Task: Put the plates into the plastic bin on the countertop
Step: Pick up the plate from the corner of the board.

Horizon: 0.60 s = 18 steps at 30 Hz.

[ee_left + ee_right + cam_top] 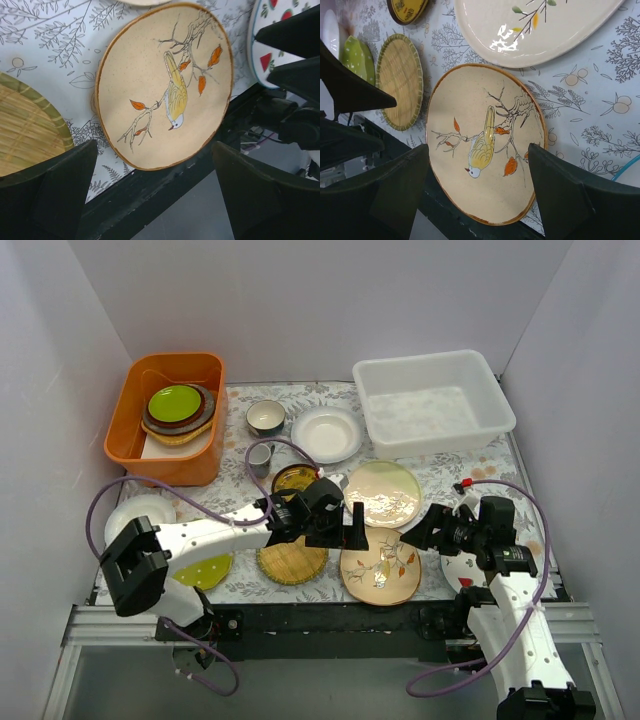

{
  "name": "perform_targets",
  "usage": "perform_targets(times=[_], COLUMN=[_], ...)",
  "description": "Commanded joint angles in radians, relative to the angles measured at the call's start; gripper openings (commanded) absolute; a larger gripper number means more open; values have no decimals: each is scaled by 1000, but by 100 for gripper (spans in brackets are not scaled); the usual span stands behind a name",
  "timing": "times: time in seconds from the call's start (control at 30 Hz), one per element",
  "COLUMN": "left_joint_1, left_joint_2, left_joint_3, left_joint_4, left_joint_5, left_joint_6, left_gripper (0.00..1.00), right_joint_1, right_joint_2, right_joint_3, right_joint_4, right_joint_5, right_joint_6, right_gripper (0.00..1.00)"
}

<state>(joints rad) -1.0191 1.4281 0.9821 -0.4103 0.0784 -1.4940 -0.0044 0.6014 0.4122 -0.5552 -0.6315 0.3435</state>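
A cream plate with a yellow bird lies at the front of the countertop, its rim over the front edge. My left gripper is open and empty just left of it and above it. My right gripper is open and empty just right of it. The bird plate fills the middle of both wrist views. The white plastic bin stands empty at the back right. Also on the cloth are a glossy cream sprig plate, a woven-straw plate, a strawberry plate and a plain white plate.
An orange tub at the back left holds stacked plates, a lime one on top. A teal-inside bowl, a grey cup and a small brown-and-yellow plate sit mid-table. A lime dotted plate and a white plate lie at the left.
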Motion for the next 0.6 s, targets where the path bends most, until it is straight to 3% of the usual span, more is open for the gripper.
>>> perform_targets(times=[0.0, 0.23, 0.57], left_joint_1=[-15, -15, -13], left_joint_2=[-1, -156, -345], left_joint_3=[56, 35, -143], left_joint_4=[-15, -41, 7], left_joint_5=[-109, -164, -170], left_joint_6=[-46, -35, -149], left_gripper=[98, 98, 98], right_joint_1=[3, 3, 3], right_joint_2=[-66, -75, -87], right_joint_3=[3, -3, 40], right_joint_4=[17, -20, -126], right_joint_5=[10, 10, 70], right_joint_6=[14, 37, 23], right_gripper=[87, 86, 84])
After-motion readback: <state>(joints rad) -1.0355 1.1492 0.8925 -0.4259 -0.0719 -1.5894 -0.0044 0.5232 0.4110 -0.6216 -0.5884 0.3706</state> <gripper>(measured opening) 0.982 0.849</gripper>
